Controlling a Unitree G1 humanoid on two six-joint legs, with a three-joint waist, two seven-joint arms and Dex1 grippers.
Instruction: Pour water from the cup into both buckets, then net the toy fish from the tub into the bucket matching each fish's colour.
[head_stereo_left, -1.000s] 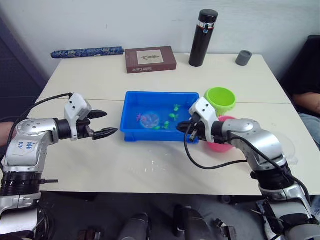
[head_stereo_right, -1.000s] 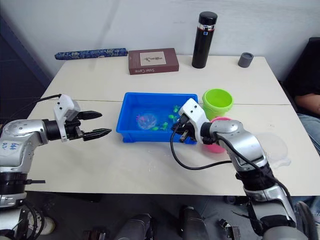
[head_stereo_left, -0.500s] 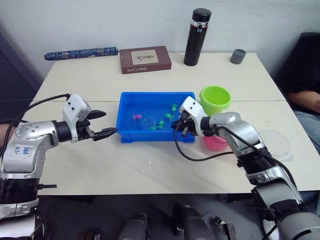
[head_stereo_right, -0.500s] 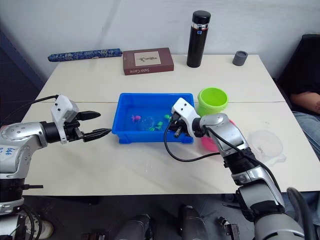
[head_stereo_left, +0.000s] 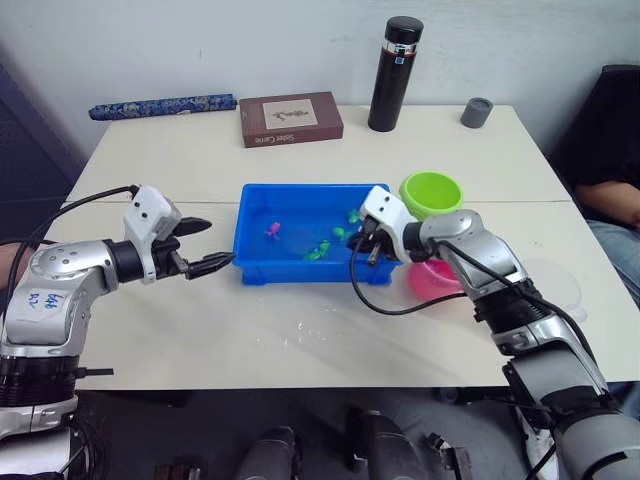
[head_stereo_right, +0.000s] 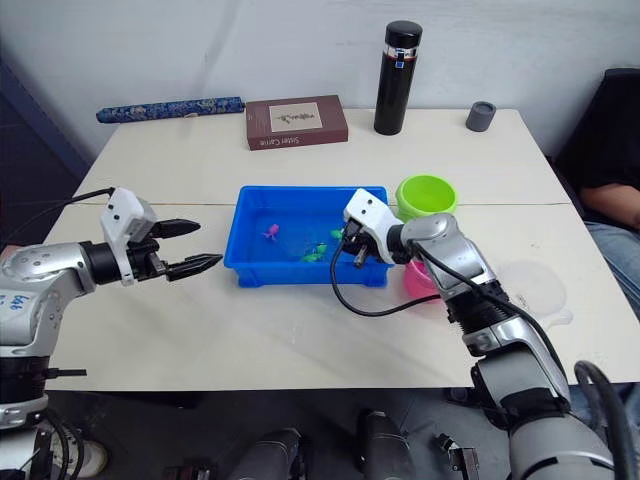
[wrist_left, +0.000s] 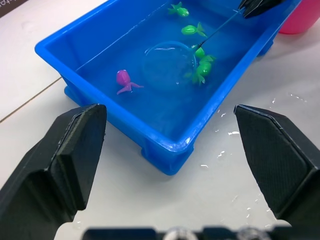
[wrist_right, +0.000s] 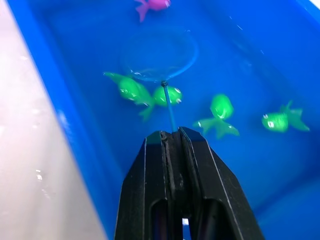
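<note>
Nearest the tub (head_stereo_left: 262, 275), off its outer short wall and just beside it: left gripper (head_stereo_left: 206, 247), fingers spread wide, nothing between them, no change from a second ago. At the tub's opposite short wall: right gripper (head_stereo_left: 364, 247), swung back toward that wall over the last half second, fingers pressed together on the thin handle of the net (wrist_right: 159, 55). Net hoop now pulled off the tub's middle and down in the water, empty, rim just touching a pair of green fish (wrist_right: 134, 90), more green ones close by, one pink fish (wrist_left: 123, 79) apart near the tub's outer short wall. No catch yet, then; likely lining up a scoop. Just behind the right gripper, against that same wall: pink bucket (head_stereo_left: 434, 280). Beyond the tub's far corner: green bucket (head_stereo_left: 431, 192), the likely destination. Well off past the pink bucket: clear cup (head_stereo_right: 530, 288), resting on the table.
</note>
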